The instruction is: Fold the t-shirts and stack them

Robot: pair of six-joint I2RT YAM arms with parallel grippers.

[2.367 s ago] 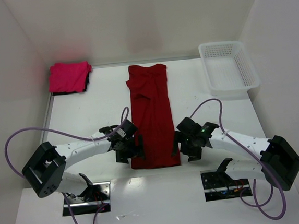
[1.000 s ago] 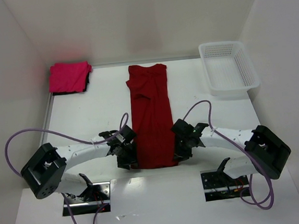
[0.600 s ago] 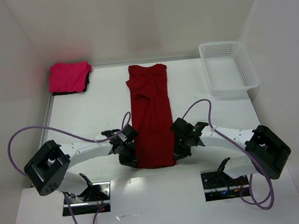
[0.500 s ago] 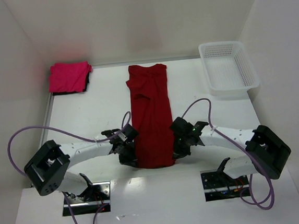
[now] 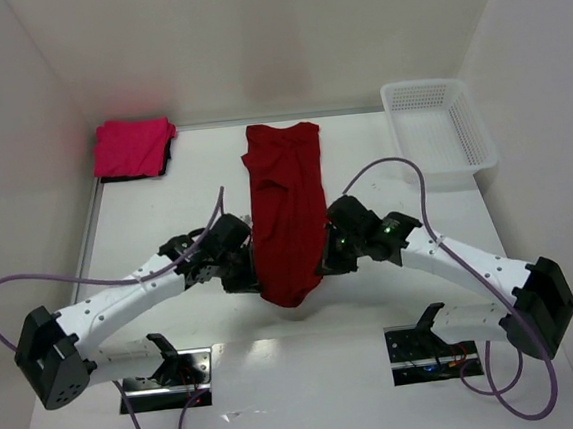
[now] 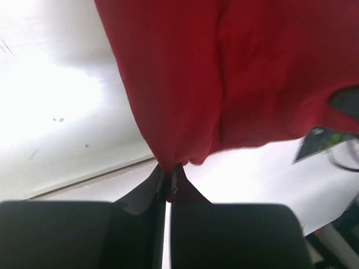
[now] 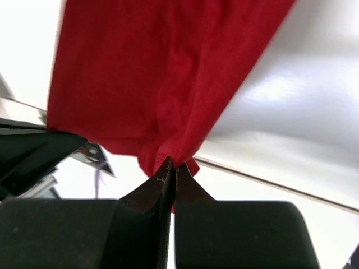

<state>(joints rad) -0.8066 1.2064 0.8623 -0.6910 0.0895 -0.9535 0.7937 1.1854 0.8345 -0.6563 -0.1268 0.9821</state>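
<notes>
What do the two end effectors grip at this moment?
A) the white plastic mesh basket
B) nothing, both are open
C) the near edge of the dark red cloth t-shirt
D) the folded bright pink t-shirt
C: the wrist views show the left end effector and the right end effector each shut on a pinch of the dark red cloth t-shirt.
</notes>
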